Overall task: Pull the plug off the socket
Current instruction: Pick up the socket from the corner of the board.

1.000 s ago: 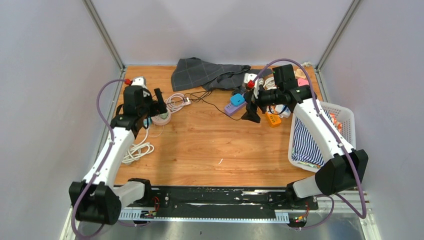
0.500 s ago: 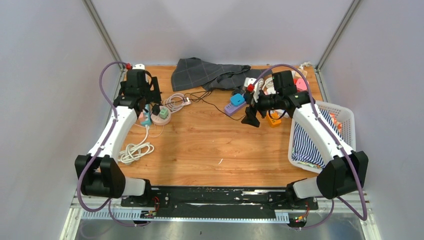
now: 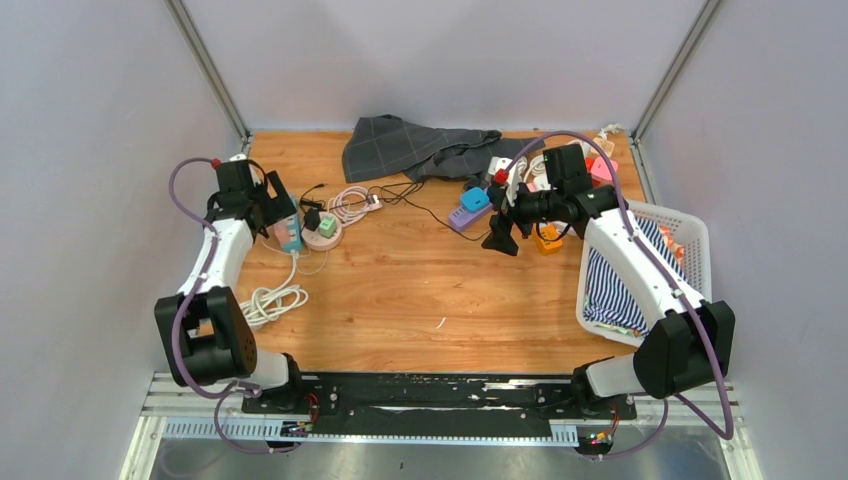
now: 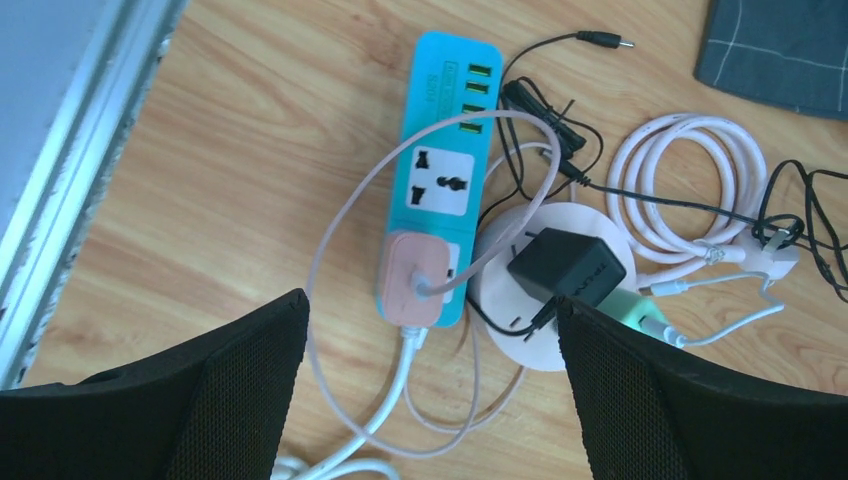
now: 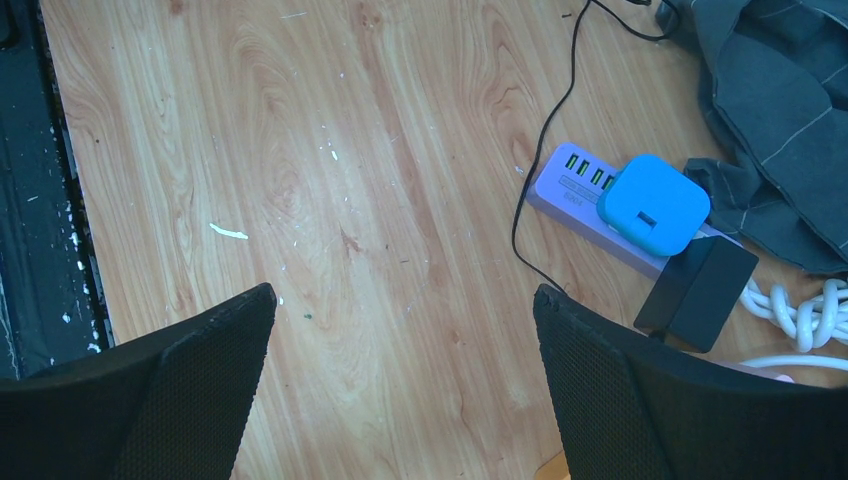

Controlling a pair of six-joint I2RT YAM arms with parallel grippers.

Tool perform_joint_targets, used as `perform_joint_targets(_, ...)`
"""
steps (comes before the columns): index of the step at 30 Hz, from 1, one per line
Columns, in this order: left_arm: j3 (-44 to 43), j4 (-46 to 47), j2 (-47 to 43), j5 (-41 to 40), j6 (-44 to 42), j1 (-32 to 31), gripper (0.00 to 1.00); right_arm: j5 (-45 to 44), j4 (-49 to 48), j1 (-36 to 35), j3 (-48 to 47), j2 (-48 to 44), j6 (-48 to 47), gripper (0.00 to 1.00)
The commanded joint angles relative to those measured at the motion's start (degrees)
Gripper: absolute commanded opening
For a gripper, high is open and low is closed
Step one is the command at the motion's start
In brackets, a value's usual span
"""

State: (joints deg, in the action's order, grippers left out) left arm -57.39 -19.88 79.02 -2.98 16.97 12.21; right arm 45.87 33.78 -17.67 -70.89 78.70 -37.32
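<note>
A teal power strip [image 4: 440, 180] lies on the wood with a pink plug [image 4: 415, 290] seated in its near end. Beside it a round pink socket [image 4: 545, 345] carries a black adapter [image 4: 567, 268] and a green plug [image 4: 630, 308]. My left gripper [image 4: 430, 390] is open and empty above the pink plug; in the top view the left gripper [image 3: 275, 207] is at the far left. A purple power strip [image 5: 575, 185] holds a blue plug [image 5: 653, 203] and a black adapter [image 5: 697, 290]. My right gripper [image 5: 400, 390] is open over bare wood, near side of that strip.
A grey cloth [image 3: 410, 145] lies at the back. A white basket [image 3: 690, 235] with striped cloth stands at the right. A white cable coil [image 3: 270, 300] lies at the left, a pink cable coil [image 3: 350, 203] by the round socket, an orange block [image 3: 546, 240] by the right gripper.
My left arm has moved a little left and down, uncovering more of the teal strip. The right arm has barely moved.
</note>
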Motion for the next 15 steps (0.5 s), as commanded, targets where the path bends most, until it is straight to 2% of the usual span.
perform_joint_targets(1,-3.38,0.21,5.78,4.57,0.82,0.36,0.95,-0.34,-0.86,0.39,0.98,-1.05,0.93,1.00)
perform_joint_targets(4,-5.35,-1.08,9.96,3.96,0.36,0.36,1.00,-0.43,-0.91,0.44,1.18,-1.17,1.02,1.00)
perform_joint_targets(15,-8.50,-1.82,18.21,3.42,-0.32,0.32,1.00,-0.60,-1.17,1.36,2.58,-2.13,1.20,1.00)
